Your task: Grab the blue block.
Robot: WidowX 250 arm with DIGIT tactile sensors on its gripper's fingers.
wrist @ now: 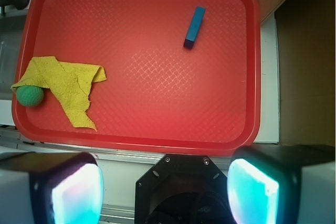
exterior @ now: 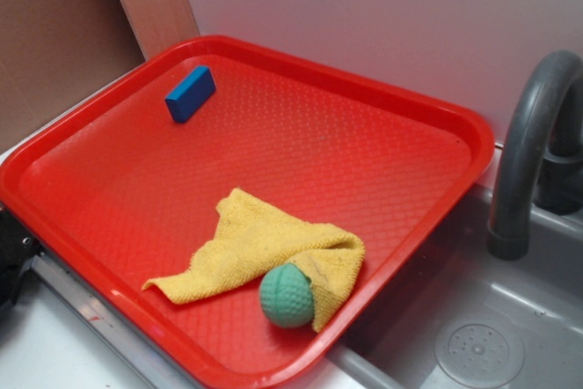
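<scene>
The blue block (exterior: 190, 94) is a small solid-blue brick standing on its long narrow edge in the far left part of the red tray (exterior: 86, 225). In the wrist view the blue block (wrist: 194, 27) lies in the upper right of the tray (wrist: 157, 142). My gripper (wrist: 165, 192) hangs high above the tray's near edge, well away from the block. Its two fingers, with glowing cyan pads (wrist: 77, 195), stand wide apart with nothing between them. The gripper itself does not show in the exterior view.
A crumpled yellow cloth (exterior: 260, 248) and a green dimpled ball (exterior: 287, 296) lie at the tray's near corner; the ball touches the cloth. A grey faucet (exterior: 528, 143) and sink (exterior: 474, 334) stand to the right. A wall runs behind the tray.
</scene>
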